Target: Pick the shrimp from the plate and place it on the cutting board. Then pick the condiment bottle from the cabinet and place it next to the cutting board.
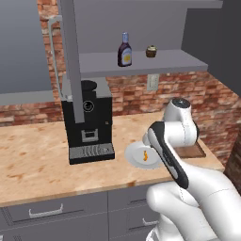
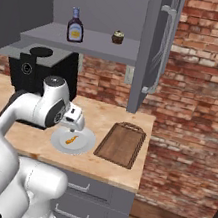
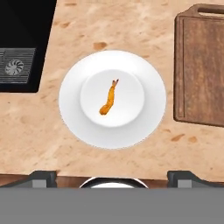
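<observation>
Nothing is done yet: the gripper hangs with jaws apart above the shrimp on its plate, the cutting board is bare, and the condiment bottle sits in the cabinet.

Light: even, bright, flat all round
Shadows: faint ring under the plate
Sharpness: soft, slightly blurred; no glare

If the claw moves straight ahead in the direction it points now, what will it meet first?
Probably the shrimp, lying in the middle of the plate almost directly below the open claw. Exact alignment is hard to judge; it could touch the plate beside it.
</observation>
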{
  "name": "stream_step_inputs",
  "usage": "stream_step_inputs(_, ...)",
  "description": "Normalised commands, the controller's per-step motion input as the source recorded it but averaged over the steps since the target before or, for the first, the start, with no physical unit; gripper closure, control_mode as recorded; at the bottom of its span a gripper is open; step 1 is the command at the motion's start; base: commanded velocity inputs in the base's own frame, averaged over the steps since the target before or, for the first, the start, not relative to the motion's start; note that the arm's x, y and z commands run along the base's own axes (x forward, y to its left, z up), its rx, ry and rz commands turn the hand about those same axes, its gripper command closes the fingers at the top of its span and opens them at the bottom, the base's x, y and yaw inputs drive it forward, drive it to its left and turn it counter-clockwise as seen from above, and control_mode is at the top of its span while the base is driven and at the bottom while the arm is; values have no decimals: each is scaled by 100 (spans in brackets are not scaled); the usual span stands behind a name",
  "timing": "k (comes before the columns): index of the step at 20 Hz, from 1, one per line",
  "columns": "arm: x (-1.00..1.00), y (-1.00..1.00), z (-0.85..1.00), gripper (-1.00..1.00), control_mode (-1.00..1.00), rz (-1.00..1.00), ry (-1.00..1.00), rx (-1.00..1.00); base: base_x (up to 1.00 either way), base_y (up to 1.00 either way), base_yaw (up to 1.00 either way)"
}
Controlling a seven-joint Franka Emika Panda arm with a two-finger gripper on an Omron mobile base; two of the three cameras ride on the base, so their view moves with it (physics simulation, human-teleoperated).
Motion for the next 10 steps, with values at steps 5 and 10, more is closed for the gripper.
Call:
stream_step_inputs(5, 19, 0, -9, -100, -100, 0, -2, 0, 0, 0, 0)
stream_step_inputs(10, 16, 0, -4, -100, -100, 0, -3, 0, 0, 0, 0)
